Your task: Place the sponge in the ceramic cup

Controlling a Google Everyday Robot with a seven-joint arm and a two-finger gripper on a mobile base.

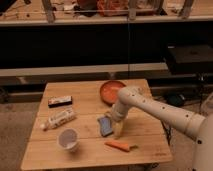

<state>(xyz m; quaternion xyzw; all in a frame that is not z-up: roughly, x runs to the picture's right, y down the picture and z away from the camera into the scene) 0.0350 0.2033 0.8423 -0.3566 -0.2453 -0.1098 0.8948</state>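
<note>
The sponge (pixel 105 126), a small flat blue-grey pad, lies on the wooden table (pixel 90 157) near its middle. My gripper (pixel 117 128) points down at the end of the white arm and sits right against the sponge's right side, close to the tabletop. The ceramic cup (pixel 68 139), small and white with a pale inside, stands upright at the front left, a short way from the sponge and apart from the gripper.
A carrot (pixel 120 146) lies just in front of the gripper. An orange bowl (pixel 112 91) sits at the back behind the arm. A black-and-white flat box (pixel 60 101) and a white tube (pixel 59 119) lie on the left.
</note>
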